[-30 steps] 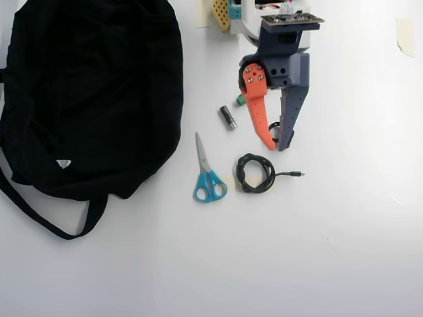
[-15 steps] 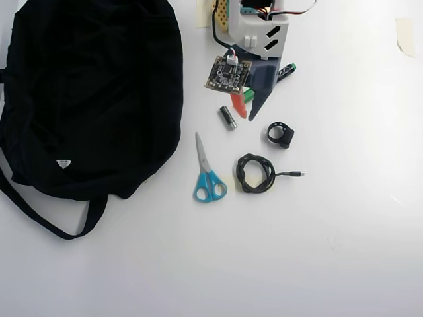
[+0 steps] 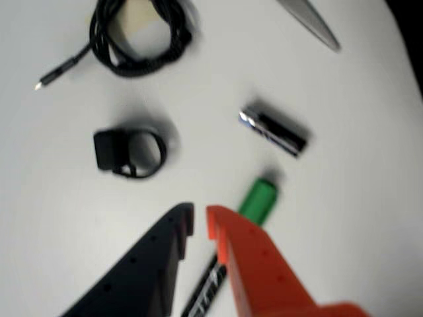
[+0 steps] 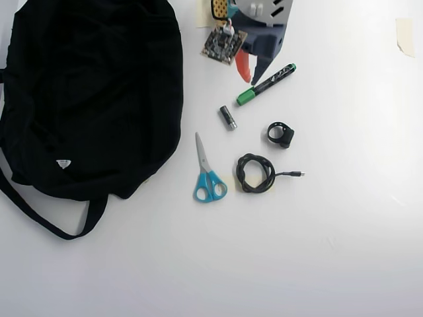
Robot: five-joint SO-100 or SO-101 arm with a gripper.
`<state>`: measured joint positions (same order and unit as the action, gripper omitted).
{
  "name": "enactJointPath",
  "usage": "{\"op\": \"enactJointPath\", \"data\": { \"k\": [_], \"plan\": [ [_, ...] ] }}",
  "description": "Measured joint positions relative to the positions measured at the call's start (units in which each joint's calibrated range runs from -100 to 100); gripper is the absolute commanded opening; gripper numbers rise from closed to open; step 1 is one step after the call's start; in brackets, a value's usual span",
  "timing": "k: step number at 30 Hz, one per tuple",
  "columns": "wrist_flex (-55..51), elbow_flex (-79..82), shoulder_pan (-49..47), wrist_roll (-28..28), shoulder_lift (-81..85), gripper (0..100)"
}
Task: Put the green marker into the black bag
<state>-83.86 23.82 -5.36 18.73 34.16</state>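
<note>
Near the surface's top edge in the overhead view, we see the pincer (image 4: 252,74) poised over the marker (image 4: 266,84), jaws nearly closed, gripping nothing. The marker lies flat on a diagonal, its green cap pointing toward the battery (image 4: 228,117); the bag (image 4: 86,99) fills the left side.

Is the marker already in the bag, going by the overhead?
No, the marker lies on the table right of the bag, beside the gripper.
</note>
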Motion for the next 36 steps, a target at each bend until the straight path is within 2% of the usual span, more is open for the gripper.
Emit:
{"op": "enactJointPath", "data": {
  "k": [5, 9, 13, 20, 26, 31, 36],
  "plan": [
    [-0.3, 9.6, -0.7, 2.0, 7.9, 3],
    [-0.3, 17.5, -0.7, 6.7, 8.5, 3],
    [-0.3, 22.5, -5.7, 12.7, 8.6, 3],
    [0.0, 23.5, -17.4, 22.1, 8.6, 17],
    [1.7, 26.6, -20.3, 23.4, 8.6, 17],
    [9.7, 33.9, -21.4, 23.7, 8.6, 17],
    [15.3, 35.5, -21.9, 23.8, 8.6, 28]
  ]
}}
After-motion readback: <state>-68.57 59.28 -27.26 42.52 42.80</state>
